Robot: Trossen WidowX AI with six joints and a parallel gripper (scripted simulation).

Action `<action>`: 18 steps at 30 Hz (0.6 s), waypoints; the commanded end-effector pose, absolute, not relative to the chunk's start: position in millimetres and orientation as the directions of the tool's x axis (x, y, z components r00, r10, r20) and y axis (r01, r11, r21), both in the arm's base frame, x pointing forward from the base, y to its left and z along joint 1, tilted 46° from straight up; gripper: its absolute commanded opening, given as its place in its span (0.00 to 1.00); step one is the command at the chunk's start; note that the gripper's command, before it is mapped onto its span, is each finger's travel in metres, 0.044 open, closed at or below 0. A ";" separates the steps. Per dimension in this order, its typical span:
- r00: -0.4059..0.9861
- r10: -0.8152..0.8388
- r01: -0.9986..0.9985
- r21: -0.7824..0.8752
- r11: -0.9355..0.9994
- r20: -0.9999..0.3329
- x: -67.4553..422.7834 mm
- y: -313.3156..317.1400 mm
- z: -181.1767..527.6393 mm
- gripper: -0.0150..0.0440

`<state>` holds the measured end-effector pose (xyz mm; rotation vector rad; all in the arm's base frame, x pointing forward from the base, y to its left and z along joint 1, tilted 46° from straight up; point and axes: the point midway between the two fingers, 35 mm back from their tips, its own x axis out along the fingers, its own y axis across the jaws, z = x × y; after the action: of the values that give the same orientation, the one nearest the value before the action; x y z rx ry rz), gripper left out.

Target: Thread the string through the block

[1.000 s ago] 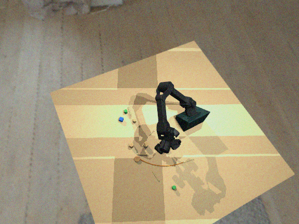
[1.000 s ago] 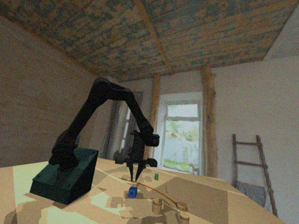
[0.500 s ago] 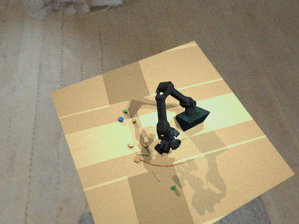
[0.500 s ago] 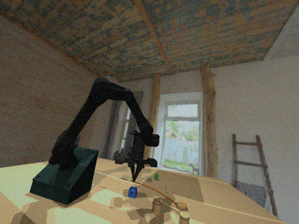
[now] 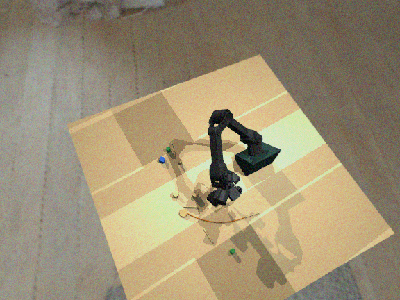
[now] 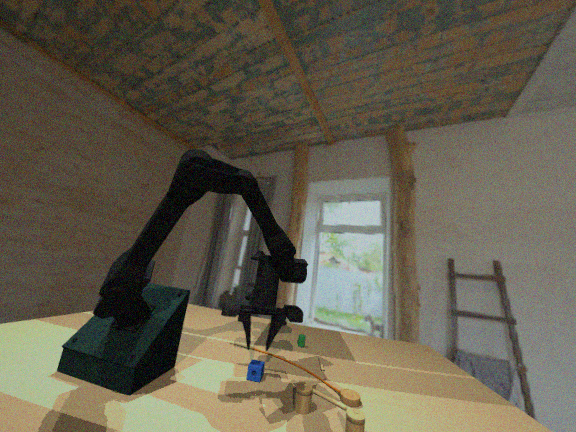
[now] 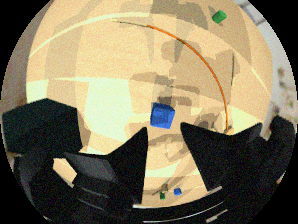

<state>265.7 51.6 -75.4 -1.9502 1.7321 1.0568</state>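
Observation:
The block with the hole is a small blue cube (image 6: 255, 371) (image 7: 162, 115) on the table; the arm hides it in the top view. An orange string (image 5: 219, 221) (image 6: 295, 363) (image 7: 207, 61) curves over the table from the round wooden button (image 5: 183, 212) (image 6: 350, 398). The thin stick (image 5: 253, 215) (image 6: 239, 344) (image 7: 130, 23) lies on the table at the string's free end. My gripper (image 6: 257, 349) (image 7: 164, 128) points down above the table near the block, partly open, with nothing between its fingers. Its fingertips are hidden in the top view.
Loose sticks (image 5: 208, 236) (image 5: 191, 207) (image 5: 174, 149) lie about. Short wooden cylinders (image 5: 176, 194) (image 6: 303, 398) stand near the button. One green piece (image 5: 232, 251) (image 6: 301, 341) (image 7: 219, 16) lies beyond the string; another green piece (image 5: 168, 149) and a blue piece (image 5: 162, 160) lie on the opposite side.

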 end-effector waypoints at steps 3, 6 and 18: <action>-0.012 -0.710 -0.951 0.227 -0.209 -0.705 265.7 51.6 -75.4 0.53; -0.012 -0.710 -0.951 0.227 -0.209 -0.705 265.7 51.6 -75.4 0.40; -0.012 -0.710 -0.951 0.227 -0.209 -0.705 265.7 51.6 -75.4 0.25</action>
<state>265.7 51.6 -75.4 -1.9502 1.7321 1.0568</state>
